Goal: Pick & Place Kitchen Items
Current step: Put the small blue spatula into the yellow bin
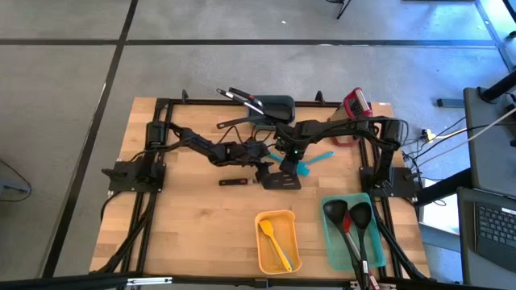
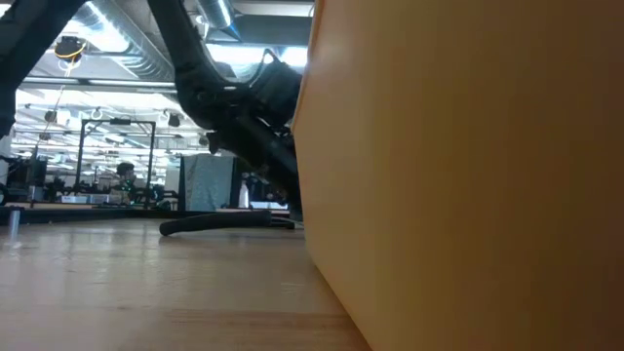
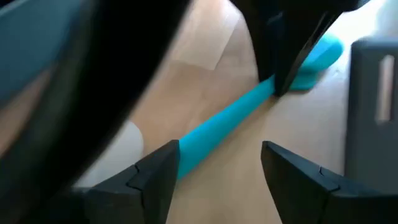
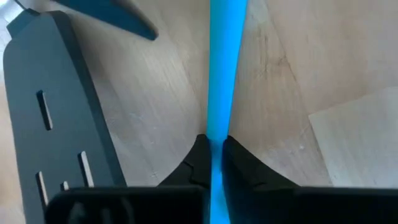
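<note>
Kitchen items are seen scattered over the wooden table (image 1: 201, 234) in the high view: a teal spatula (image 1: 310, 163) lies near the middle, just beside a black slotted turner (image 1: 284, 179), and both grippers are gathered over them. The left gripper (image 1: 270, 165) and the right gripper (image 1: 289, 153) are placed close together there. A yellow spatula (image 1: 274, 242) is held in an orange bin (image 1: 262, 256), and two black ladles (image 1: 348, 216) are kept in a teal bin (image 1: 332, 246). More utensils are laid along the far edge.

In the low view, most of the picture is filled by the orange bin's wall, and a dark handle (image 2: 226, 222) is seen lying on the table under an arm.

In the left wrist view, the left gripper's fingers (image 3: 158, 174) are spread wide on either side of the teal handle, touching nothing.

In the right wrist view, the teal handle is pinched tightly between the right gripper's fingers (image 4: 239, 165), with the slotted turner alongside.
</note>
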